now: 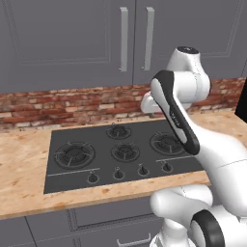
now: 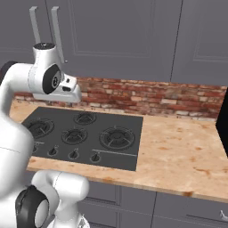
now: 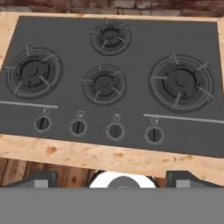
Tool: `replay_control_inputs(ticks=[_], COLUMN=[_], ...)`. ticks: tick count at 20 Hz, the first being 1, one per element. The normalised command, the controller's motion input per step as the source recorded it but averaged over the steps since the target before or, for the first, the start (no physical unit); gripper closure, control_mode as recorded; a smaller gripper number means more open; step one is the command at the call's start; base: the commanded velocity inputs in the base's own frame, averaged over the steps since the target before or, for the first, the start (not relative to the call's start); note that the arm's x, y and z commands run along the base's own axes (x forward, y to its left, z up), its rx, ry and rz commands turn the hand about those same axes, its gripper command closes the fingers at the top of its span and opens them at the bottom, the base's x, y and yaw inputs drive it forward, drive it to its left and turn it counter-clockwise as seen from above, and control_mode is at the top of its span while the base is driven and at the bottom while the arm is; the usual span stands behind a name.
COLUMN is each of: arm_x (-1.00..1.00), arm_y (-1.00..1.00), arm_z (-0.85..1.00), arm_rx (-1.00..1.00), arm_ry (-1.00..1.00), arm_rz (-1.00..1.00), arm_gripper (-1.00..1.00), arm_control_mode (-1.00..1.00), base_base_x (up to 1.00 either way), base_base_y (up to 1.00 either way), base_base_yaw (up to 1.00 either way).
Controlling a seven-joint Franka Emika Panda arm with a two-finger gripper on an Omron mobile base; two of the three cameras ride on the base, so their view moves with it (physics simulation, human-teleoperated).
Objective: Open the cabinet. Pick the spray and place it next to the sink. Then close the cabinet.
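The cabinet (image 1: 67, 38) is the dark-grey wall unit above the brick backsplash, and both panelled doors are shut. Its two silver bar handles (image 1: 124, 38) stand side by side at the middle; in the right base view the cabinet (image 2: 111, 31) has them at the upper left. The spray is hidden and the sink is out of view. My hand hangs near the front edge of the cooktop (image 1: 120, 149), below the handles. In the hand view my gripper (image 3: 116, 179) looks straight down on the burners, open, fingertips (image 3: 41, 179) far apart with nothing between them.
A black cooktop (image 2: 84, 133) with several burners and a row of knobs is set in the wooden counter (image 2: 178, 151). Grey drawers (image 1: 111, 217) run below it. A dark object (image 2: 222, 129) cuts into the right edge.
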Motion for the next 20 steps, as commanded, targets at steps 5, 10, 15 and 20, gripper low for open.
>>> replay_control_inputs(ticks=[5,10,15,20], arm_x=[-0.34,0.00,0.00,0.00], arm_y=[0.04,0.03,0.00,0.00], arm_z=[0.38,0.19,0.19,0.14], arm_rx=[0.00,0.03,0.04,0.03], arm_ry=[-0.08,-0.06,-0.15,-0.25], arm_rz=[0.00,0.00,0.00,0.00], arm_gripper=[-1.00,-1.00,-1.00,-1.00], arm_control_mode=[-1.00,-1.00,-1.00,-1.00], base_base_x=[0.00,0.00,0.00,0.00], base_base_y=[0.00,0.00,0.00,0.00], base_base_yaw=[0.00,0.00,0.00,0.00])
